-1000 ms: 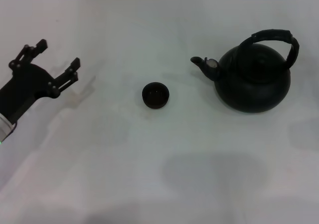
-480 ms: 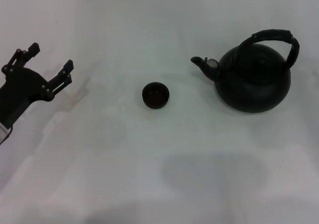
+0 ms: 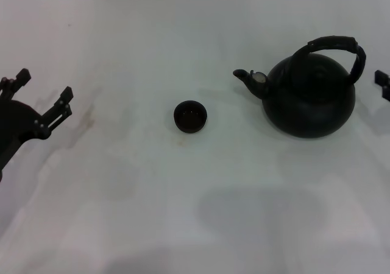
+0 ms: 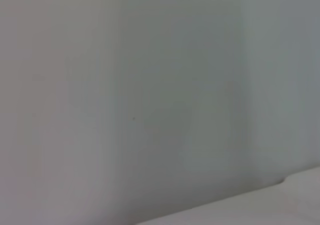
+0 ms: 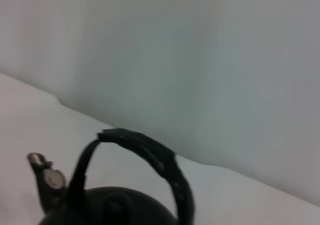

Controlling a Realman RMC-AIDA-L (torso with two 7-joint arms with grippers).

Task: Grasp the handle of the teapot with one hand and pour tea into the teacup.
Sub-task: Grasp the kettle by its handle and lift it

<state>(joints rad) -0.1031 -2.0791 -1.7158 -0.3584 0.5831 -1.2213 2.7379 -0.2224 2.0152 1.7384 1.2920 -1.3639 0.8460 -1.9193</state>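
I am treating the teapot point(image 3: 309, 94) as heavy and rigid, reaching to grip its ribbed handle point(image 3: 334, 44) at the crown; left gripper point(image 3: 41, 97) jaws apart, right gripper point(image 3: 382, 83) jaws part open.

A bare test bench rather than a lived-in room: a plain white table point(image 3: 183, 213) backed by a blank pale grey wall point(image 5: 200, 60), with no furnishings or household clutter around. A round matte black teapot point(image 3: 309, 100) and a small dark handleless teacup point(image 3: 190, 116) stand alone on it, laid out like props in a robotics lab.
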